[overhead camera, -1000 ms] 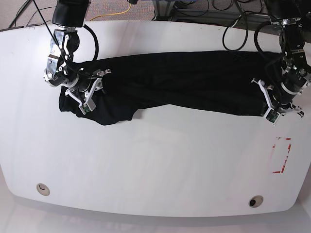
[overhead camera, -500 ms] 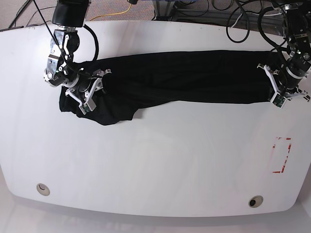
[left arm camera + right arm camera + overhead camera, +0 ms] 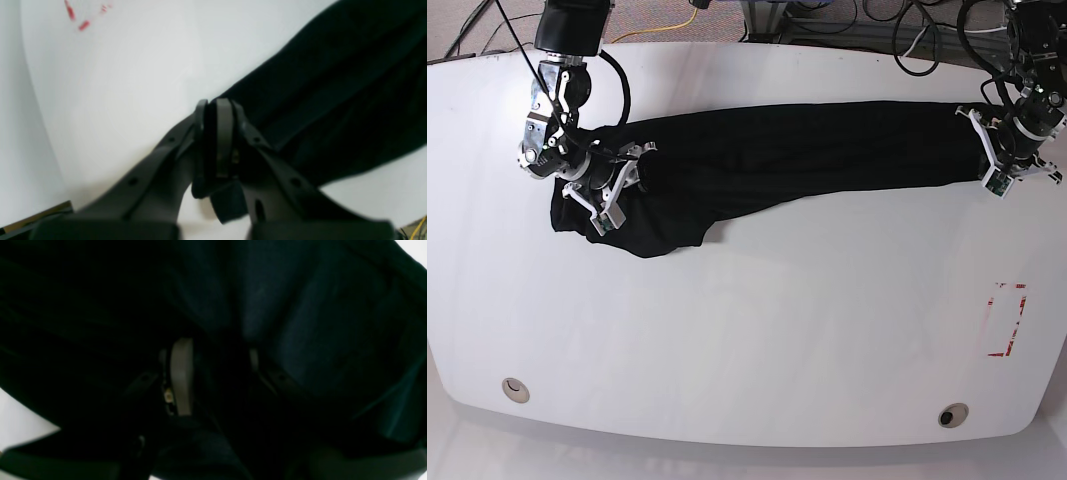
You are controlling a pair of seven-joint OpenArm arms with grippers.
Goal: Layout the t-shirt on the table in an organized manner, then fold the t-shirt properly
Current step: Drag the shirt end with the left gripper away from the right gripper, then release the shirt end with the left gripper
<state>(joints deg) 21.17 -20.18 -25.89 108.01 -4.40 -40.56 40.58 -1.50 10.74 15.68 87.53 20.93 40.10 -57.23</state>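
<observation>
The t-shirt (image 3: 787, 160) lies stretched in a long, rumpled band across the far half of the white surface (image 3: 757, 340), bunched into a thicker lump at the base view's left end and narrowing toward the right. It is not yet laid flat.

Judged from its drape and folds, the fabric is light, soft and limp. It will sag and trail rather than hold shape, and should slide easily on the glossy top.

The left hand (image 3: 217, 133) is closed tight, pinching the cloth's edge between its pads at the right end of the band. The right hand (image 3: 612, 190) sits buried in the bunched end, its fingers part open with fabric gathered between them.

Best holds appear to be hems, shoulder seams or corners, single layer only.
</observation>
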